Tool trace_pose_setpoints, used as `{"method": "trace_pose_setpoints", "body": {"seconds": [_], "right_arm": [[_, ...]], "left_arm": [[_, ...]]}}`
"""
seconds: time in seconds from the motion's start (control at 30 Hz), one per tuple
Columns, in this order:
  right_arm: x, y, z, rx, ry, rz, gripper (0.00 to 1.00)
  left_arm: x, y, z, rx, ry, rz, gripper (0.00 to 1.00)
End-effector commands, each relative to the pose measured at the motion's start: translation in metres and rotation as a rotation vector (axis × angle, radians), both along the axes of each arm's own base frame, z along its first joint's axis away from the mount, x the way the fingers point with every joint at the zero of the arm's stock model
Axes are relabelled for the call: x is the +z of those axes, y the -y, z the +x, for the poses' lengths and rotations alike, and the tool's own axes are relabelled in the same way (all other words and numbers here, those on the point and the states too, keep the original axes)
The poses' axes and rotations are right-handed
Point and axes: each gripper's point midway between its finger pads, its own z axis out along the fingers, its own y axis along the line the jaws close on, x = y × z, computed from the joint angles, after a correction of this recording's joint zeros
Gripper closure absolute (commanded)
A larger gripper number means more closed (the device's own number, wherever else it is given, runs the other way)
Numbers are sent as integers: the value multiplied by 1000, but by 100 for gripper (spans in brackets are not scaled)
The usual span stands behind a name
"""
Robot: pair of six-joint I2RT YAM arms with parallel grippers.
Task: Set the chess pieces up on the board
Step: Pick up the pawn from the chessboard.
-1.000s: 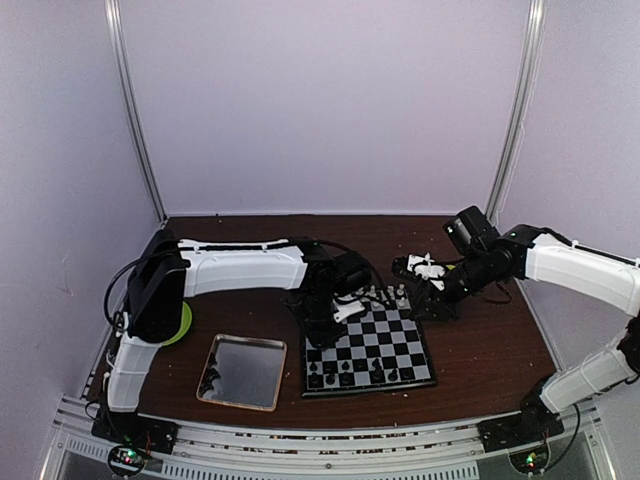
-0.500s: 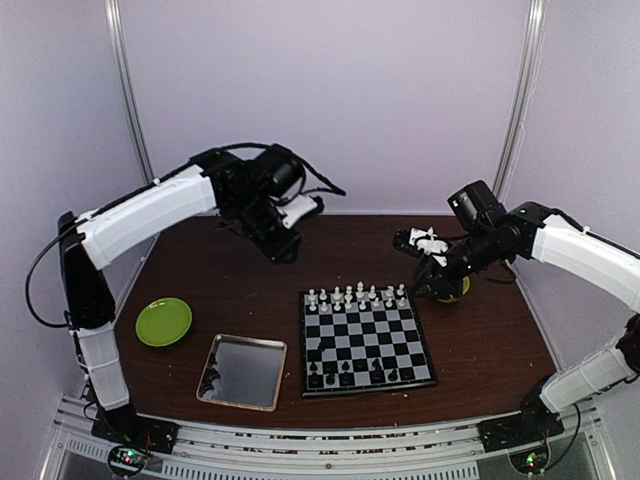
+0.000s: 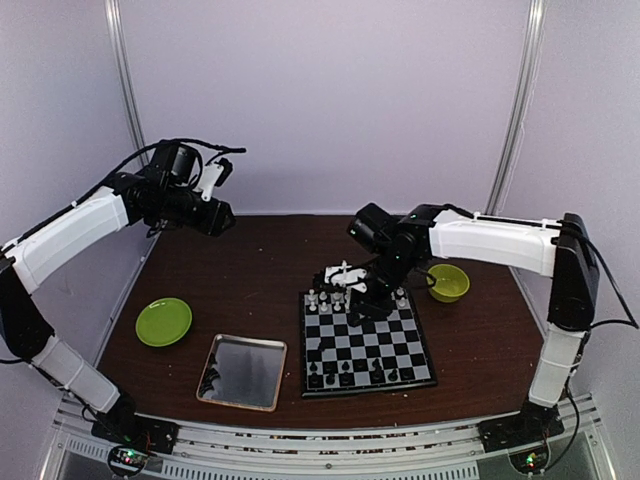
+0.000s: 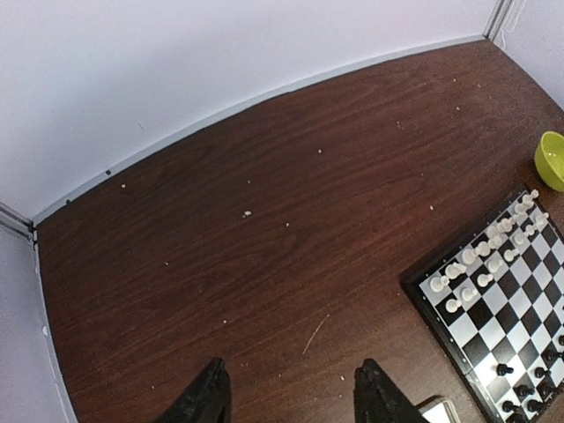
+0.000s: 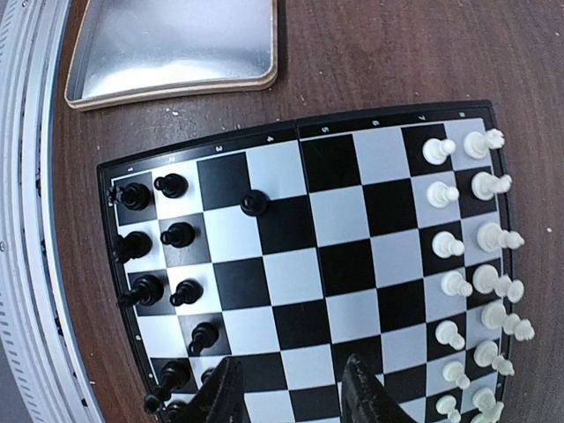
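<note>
The board (image 3: 366, 342) lies at the table's middle front. White chess pieces (image 3: 356, 297) stand in two rows along its far edge, black chess pieces (image 3: 350, 372) along its near edge. In the right wrist view the white pieces (image 5: 467, 264) are at the right and the black pieces (image 5: 154, 256) at the left, and one black pawn (image 5: 255, 203) stands a square ahead of the others. My right gripper (image 3: 348, 283) hovers over the board's far side, open and empty (image 5: 295, 392). My left gripper (image 3: 218, 195) is raised high at the back left, open and empty (image 4: 291, 392), over bare table.
A shiny metal tray (image 3: 241, 371) sits left of the board and shows in the right wrist view (image 5: 167, 44). A green plate (image 3: 163, 321) lies at the left. A green bowl (image 3: 447, 282) stands right of the board's far corner. In the left wrist view the board (image 4: 493, 300) is at the lower right.
My left arm has lifted off the board's far left corner and swung up to the back left. My right arm has moved left from beside the bowl to over the board's far side.
</note>
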Motion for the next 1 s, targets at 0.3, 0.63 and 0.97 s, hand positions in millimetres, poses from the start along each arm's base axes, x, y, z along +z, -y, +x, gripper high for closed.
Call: {"method": "trace_pose_setpoints", "body": {"seconds": [0.3, 0.63, 0.97], "right_arm": [[-39, -55, -12, 87, 2, -102, 58], [-59, -68, -11, 64, -33, -120, 63], [-67, -74, -13, 65, -67, -126, 80]], "left_arm": [[53, 20, -2, -82, 123, -139, 51], [48, 23, -3, -100, 101, -134, 51], [42, 26, -2, -109, 80, -131, 51]]}}
